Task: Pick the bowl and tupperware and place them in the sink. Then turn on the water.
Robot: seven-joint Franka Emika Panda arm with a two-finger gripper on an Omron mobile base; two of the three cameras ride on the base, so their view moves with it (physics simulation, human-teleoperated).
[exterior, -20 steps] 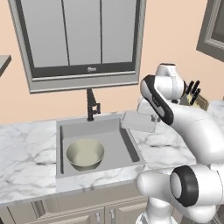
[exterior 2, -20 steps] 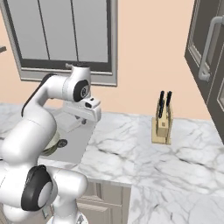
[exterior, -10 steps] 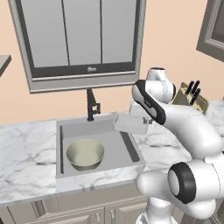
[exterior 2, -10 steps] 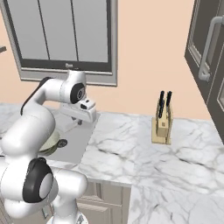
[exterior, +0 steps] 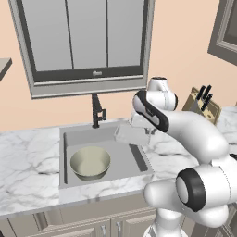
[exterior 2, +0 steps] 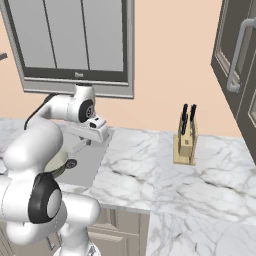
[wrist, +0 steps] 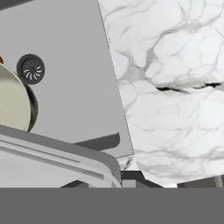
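The pale grey-green bowl (exterior: 90,162) sits upright in the left half of the sink (exterior: 127,162), and its rim (wrist: 13,105) lies beside the drain. My gripper (exterior: 140,126) is shut on the pale tupperware (exterior: 131,134), holding it in the air over the sink's right part, near the right wall. In the hand view the tupperware's lid (wrist: 52,159) crosses the lower left, above the sink floor (wrist: 74,87). From the right, the tupperware (exterior 2: 90,133) hangs under the hand, and the arm partly hides the bowl (exterior 2: 58,160). Water is out of view at the black faucet (exterior: 96,111).
White marble counter (exterior: 28,157) surrounds the sink on both sides. A wooden knife block (exterior 2: 185,142) stands on the counter well to the right, against the wall. A window runs behind the faucet. Dark cabinets (exterior 2: 240,65) hang at the far right.
The arm has swung left with the tupperware, from above the counter's edge to over the sink's right part. The bowl has stayed put.
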